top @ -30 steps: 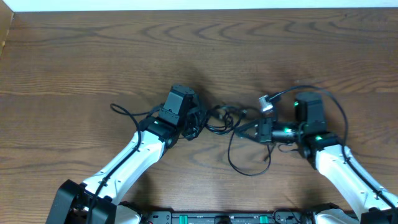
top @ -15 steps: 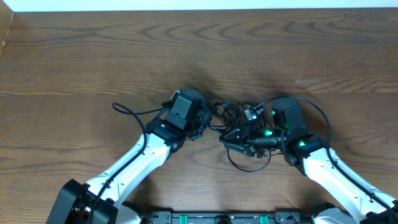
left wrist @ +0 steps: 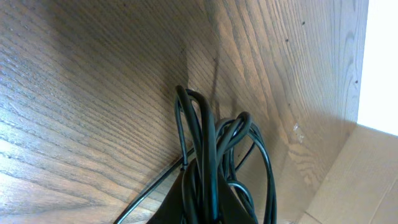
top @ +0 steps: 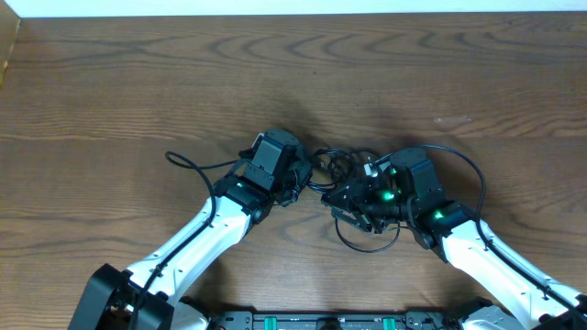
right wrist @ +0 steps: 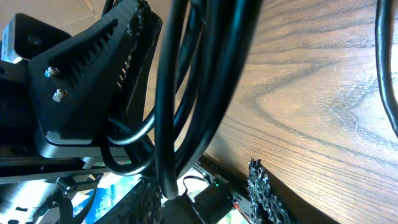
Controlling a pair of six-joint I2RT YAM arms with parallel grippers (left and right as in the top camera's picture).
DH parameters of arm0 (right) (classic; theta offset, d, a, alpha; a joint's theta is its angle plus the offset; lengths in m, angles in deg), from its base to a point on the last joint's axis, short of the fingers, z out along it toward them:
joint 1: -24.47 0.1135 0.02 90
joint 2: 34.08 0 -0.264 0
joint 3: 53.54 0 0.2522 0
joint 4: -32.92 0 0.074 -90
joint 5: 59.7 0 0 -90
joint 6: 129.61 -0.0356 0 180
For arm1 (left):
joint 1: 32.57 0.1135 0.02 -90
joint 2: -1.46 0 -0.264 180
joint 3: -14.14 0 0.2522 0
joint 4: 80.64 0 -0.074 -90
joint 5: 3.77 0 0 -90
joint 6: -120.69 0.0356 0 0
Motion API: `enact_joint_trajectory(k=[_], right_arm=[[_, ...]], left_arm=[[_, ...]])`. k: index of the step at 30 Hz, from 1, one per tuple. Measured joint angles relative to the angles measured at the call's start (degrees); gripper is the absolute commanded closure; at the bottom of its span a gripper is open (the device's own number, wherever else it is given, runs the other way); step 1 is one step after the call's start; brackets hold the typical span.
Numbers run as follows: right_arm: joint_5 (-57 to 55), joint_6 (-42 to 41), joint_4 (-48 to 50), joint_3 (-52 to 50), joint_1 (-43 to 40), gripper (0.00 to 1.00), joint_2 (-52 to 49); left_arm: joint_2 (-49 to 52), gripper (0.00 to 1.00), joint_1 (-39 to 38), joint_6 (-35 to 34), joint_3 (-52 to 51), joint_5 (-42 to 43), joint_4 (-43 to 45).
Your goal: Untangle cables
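Locate the cables (top: 332, 167) near the middle of the surface (top: 275, 73), about midway between its left and right edges. They form a tangled black bundle between the two pincers.

Check the left pincer (top: 295, 179) at the left side of the bundle. Its jaws are together, clamped on several black strands that rise from it in loops in the left wrist view.

Check the right pincer (top: 356, 197) at the right side of the bundle. Its jaws stand apart, and black strands run through the gap close to one of the fingers (right wrist: 87, 68).

Note a small pale part on the right pincer. A loose loop (top: 367, 250) lies on the surface on the near-edge side of that pincer. A single strand (top: 183, 162) trails toward the left edge.
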Motion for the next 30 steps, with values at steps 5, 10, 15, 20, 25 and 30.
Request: enact_joint_trajectory(k=[5, 10, 15, 20, 25, 30], right_arm=[[-0.09, -1.18, 0.28, -0.02, 0.0, 0.55, 0.0], [-0.17, -2.16, 2.05, -0.02, 0.0, 0.53, 0.0], [-0.57, -2.45, 2.14, -0.02, 0.0, 0.53, 0.02], [-0.72, -2.54, 1.99, -0.04, 0.0, 0.61, 0.02], [-3.08, -2.73, 0.44, -0.04, 0.0, 0.99, 0.13], [-7.65, -1.44, -3.5, 0.11, -0.04, 0.99, 0.72]], left_arm=[[0.0, 0.93, 0.0, 1.92, 0.0, 0.04, -0.02], [0.0, 0.92, -0.42, 4.39, 0.0, 0.24, -0.07], [0.0, 0.93, -1.84, 5.42, 0.0, 0.87, -0.02], [0.0, 0.92, -2.03, 5.46, 0.0, 1.97, 0.0], [0.02, 0.92, -2.05, 5.86, 0.0, 4.5, -0.22], [0.26, 0.92, -2.23, 6.8, -0.55, 7.78, -0.44]])
